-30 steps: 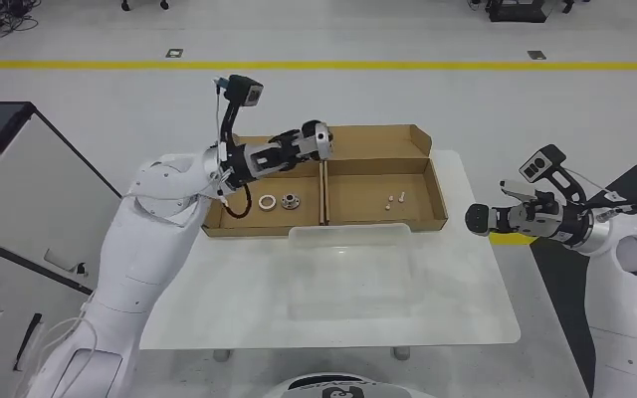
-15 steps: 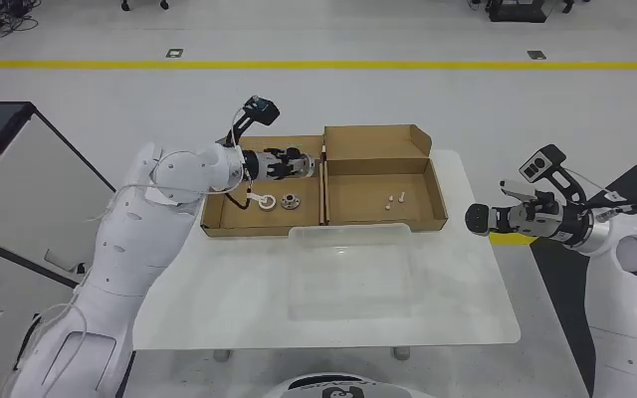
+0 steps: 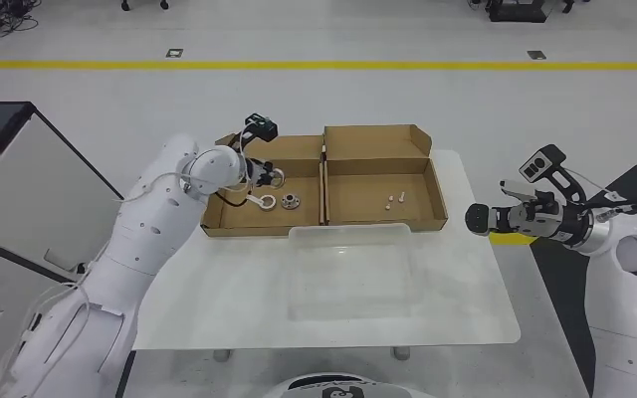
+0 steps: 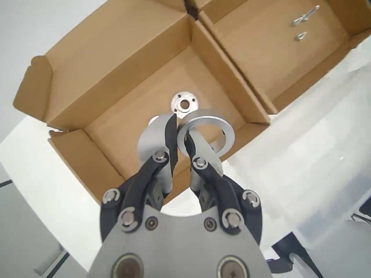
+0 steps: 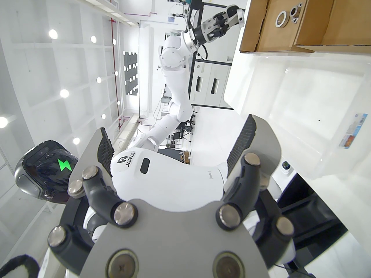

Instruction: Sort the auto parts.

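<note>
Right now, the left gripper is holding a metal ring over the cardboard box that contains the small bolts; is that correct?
Not quite: the left gripper does hold the metal ring, but over the cardboard box that contains the flanged disc, not the one with the small bolts. The left wrist view shows this.

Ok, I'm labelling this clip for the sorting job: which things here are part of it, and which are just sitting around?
In the job:
- left gripper, shut on a ring
- second ring and flanged hub in the left box
- small bolts in the right box

Just there:
- clear bin
- right gripper, open, off the table
</note>
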Available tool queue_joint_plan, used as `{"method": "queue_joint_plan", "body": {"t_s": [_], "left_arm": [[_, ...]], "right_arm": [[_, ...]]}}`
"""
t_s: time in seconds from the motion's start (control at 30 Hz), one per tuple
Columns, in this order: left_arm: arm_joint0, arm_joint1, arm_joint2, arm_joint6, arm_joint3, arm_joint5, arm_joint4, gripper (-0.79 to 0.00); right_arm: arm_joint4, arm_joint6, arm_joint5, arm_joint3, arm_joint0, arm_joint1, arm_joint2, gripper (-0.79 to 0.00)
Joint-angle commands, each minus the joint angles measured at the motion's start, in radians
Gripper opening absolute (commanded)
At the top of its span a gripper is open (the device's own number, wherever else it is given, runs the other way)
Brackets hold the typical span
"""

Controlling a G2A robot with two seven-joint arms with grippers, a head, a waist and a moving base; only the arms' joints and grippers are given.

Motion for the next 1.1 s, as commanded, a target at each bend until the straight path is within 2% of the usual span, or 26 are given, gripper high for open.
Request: {"method": "queue_joint_plan", "body": {"t_s": [0.0, 0.2, 0.53, 1.07], "left_arm": [[-0.022, -0.006, 0.027, -0.001, 0.055, -0.008, 0.039, -0.785], [-0.071, -0.029, 0.086, 0.016, 0.205, -0.02, 0.097, -0.785], [-0.113, -0.066, 0.155, 0.057, 0.395, -0.031, 0.138, -0.785], [-0.153, -0.131, 0.233, 0.107, 0.58, -0.051, 0.158, -0.785]], "right_arm": [[0.0, 0.0, 0.0, 0.0, 0.0, 0.0, 0.0, 0.0], [0.0, 0.0, 0.0, 0.0, 0.0, 0.0, 0.0, 0.0], [0.0, 0.0, 0.0, 0.0, 0.0, 0.0, 0.0, 0.0], [0.0, 0.0, 0.0, 0.0, 0.0, 0.0, 0.0, 0.0]]}}
